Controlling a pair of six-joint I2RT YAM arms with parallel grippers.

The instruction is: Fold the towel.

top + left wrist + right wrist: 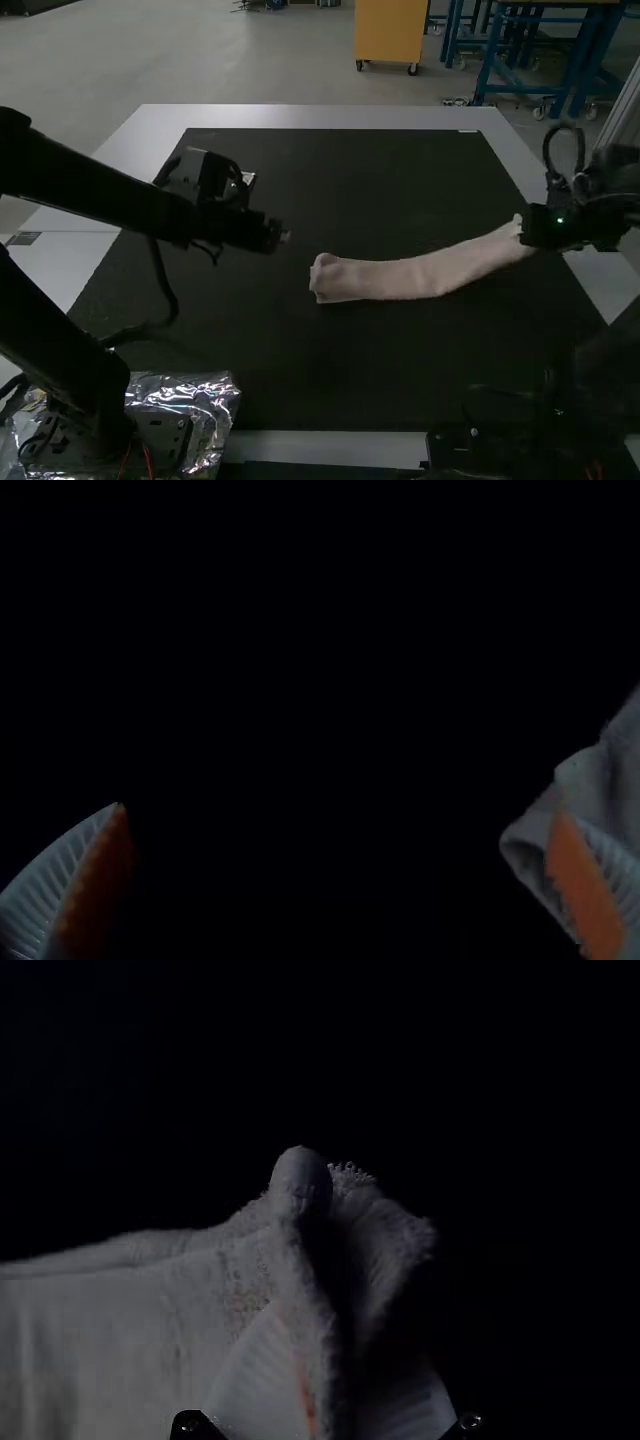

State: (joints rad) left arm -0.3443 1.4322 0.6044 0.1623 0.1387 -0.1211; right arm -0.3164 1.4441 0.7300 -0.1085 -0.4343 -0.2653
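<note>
The right gripper (530, 230) clamps one end of a long, narrow, pale pinkish cloth towel (390, 279), stretched over a black rectangular mat (340, 180); near its other end, the left gripper's (277, 238) fingers stand wide apart.

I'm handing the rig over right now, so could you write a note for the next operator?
Left tool: open, near the towel's free end.
Right tool: shut on the towel's other end.
Towel: a long, narrow, slightly bent strip across the black mat.
Done: apparently narrowed into a strip; I can't count layers.
Left: probably bringing the ends together, then flattening.
</note>
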